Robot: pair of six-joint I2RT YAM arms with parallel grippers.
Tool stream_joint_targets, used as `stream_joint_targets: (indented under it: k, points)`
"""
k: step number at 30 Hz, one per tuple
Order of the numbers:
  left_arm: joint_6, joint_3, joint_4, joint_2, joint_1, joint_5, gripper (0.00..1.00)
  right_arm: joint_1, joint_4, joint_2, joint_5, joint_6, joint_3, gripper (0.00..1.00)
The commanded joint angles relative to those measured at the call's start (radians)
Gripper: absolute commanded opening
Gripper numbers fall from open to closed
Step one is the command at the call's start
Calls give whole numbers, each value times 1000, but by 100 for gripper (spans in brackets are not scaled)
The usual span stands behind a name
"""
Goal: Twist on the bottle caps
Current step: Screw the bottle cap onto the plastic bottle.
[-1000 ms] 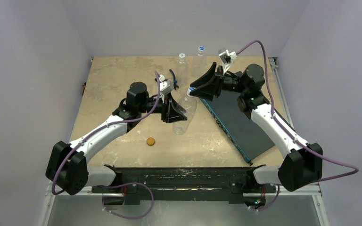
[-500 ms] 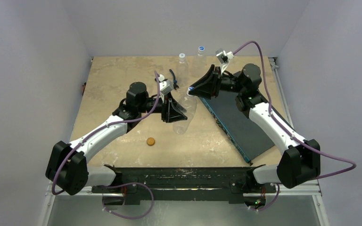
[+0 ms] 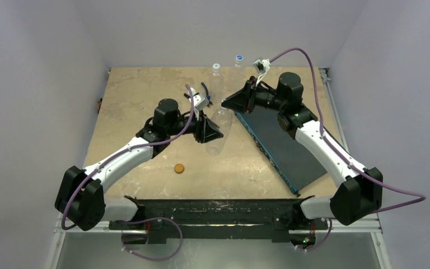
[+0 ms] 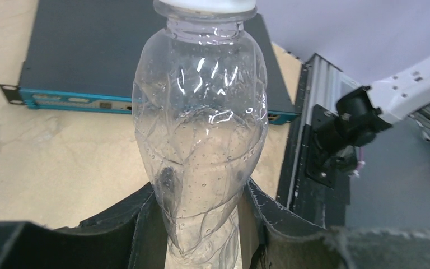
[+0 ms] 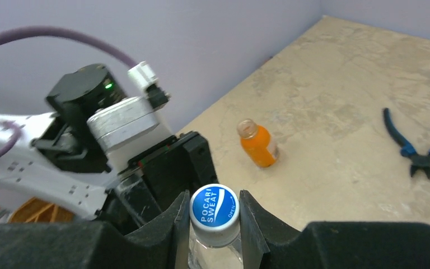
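Two sets of jaws meet on one clear bottle [image 4: 201,140]. My left jaws clamp its lower body, fingers [image 4: 140,235] pressed against either side. My right jaws stood wider a second ago; they have since closed in and now pinch the blue cap [image 5: 215,207] sitting on the neck. That arm has drawn toward nine o'clock and its wrist has rolled. The flat orange-brown cap [image 3: 179,167] lies on the bench [image 3: 134,95] at seven o'clock of the held bottle. The orange bottle [image 5: 259,145] stands uncapped.
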Motion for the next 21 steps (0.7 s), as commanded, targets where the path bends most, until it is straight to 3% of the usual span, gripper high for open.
stream_joint_targets:
  k: [1,6,12,20,21]
  points:
    - [82,86,-7,13,-51,-326,0,78,-263,-31,287,-27,55,0]
    - [119,141,-28,44,-121,-554,0,189,-437,-4,627,-23,141,0]
    - [131,175,-13,79,-173,-682,0,294,-606,68,937,23,277,0]
    - [157,178,-4,100,-215,-778,0,328,-628,120,988,63,357,0]
    - [160,172,-6,99,-215,-778,0,328,-625,119,961,68,363,9]
